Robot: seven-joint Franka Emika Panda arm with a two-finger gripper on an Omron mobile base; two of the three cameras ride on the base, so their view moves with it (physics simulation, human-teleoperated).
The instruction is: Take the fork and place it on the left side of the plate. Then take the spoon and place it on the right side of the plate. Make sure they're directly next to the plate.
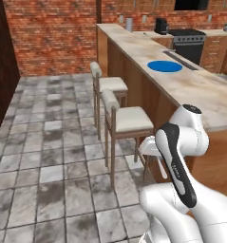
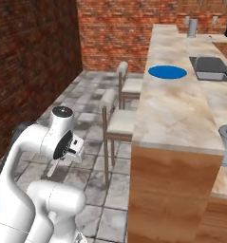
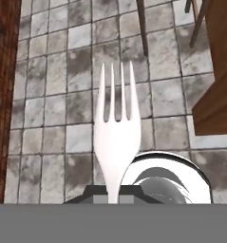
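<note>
Fork (image 3: 114,137) clamped in gripper (image 3: 110,192), tines toward top centre of hand view, over floor tiles. Blue plate (image 1: 165,66) upper right of left base view, on counter (image 1: 205,95), well apart from the hand. Step in hand, likely: carrying fork. Next: up over counter, down touching plate's left rim.

Two cream-seated wooden stools (image 1: 129,118) are standing beside the marble counter (image 1: 191,85); a black stove (image 1: 187,42) is sitting against the brick wall (image 1: 53,33).
</note>
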